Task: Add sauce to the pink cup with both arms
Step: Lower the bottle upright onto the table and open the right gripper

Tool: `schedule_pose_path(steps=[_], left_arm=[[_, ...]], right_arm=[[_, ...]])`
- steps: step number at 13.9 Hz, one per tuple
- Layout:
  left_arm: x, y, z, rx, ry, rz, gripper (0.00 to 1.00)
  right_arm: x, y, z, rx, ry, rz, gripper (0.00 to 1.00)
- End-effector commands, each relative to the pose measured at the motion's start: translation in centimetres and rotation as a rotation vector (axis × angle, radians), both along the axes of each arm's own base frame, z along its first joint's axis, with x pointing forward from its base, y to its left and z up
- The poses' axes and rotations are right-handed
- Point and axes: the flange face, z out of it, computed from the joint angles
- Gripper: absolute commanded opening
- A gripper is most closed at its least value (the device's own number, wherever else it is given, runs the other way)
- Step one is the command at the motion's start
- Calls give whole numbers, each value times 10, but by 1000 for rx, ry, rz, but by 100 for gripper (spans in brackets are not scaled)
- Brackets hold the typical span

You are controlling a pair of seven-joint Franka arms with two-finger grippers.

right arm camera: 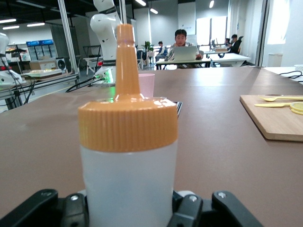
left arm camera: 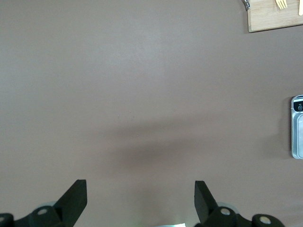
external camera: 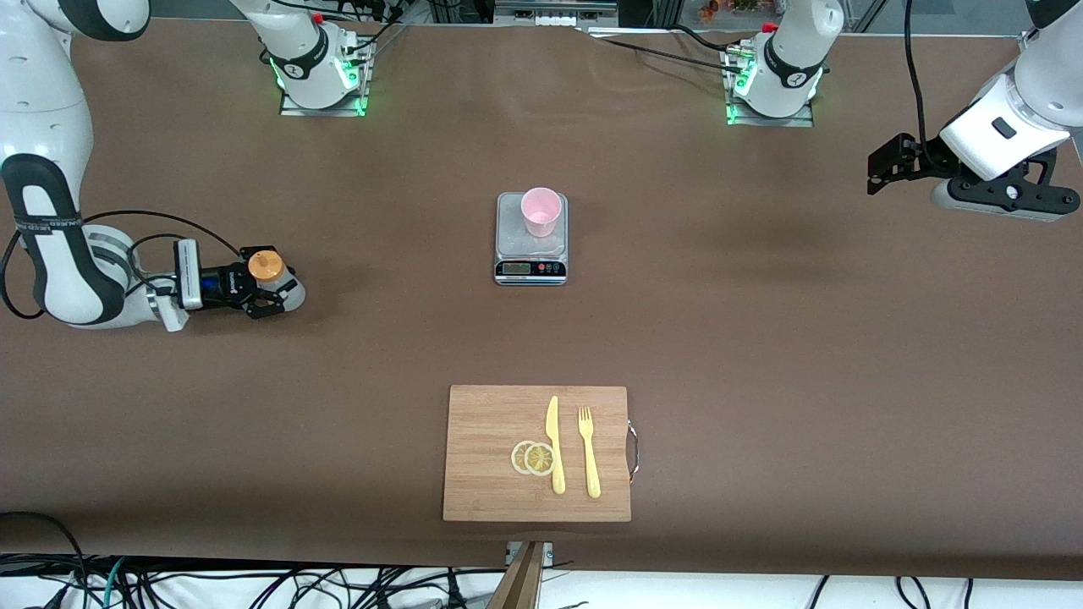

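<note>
The sauce bottle [external camera: 266, 268], whitish with an orange nozzle cap, is held upright a little above the table near the right arm's end. My right gripper [external camera: 272, 294] is shut on its body, low over the table. In the right wrist view the bottle [right arm camera: 127, 165] fills the space between the fingers [right arm camera: 189, 210]. The pink cup [external camera: 541, 211] stands upright on a silver scale [external camera: 530, 245] at mid table; it also shows in the right wrist view [right arm camera: 146, 85], past the nozzle. My left gripper [external camera: 878, 173] is open and empty, up in the air over the left arm's end; its fingers [left arm camera: 75, 198] are spread wide.
A wooden cutting board [external camera: 491, 414] lies nearer the front camera than the scale, with a yellow knife [external camera: 554, 444], a yellow fork [external camera: 588, 452] and two lemon slices [external camera: 533, 458]. The scale's edge [left arm camera: 297, 127] and a corner of the board [left arm camera: 272, 19] show in the left wrist view.
</note>
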Motion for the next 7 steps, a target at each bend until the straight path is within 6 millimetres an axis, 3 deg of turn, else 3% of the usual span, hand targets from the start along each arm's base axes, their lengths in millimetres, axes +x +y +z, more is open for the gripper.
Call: schedule_pose_path(steps=[1,5,6,7], left_arm=[[4,-1,5,-24,7,-8,100],[4,-1,5,-25,7,-12,100],[4,-3,5,-23,6,-15,100],[4,-4,5,-22,7,-23,100]], right_arm=[[-1,1,-5,68,-15,-29,0],[-2,1,-12,74,-1,-35,0],[-2,1,-13,74,0,-34,19],[-2,1,-13,74,2,-36,95]])
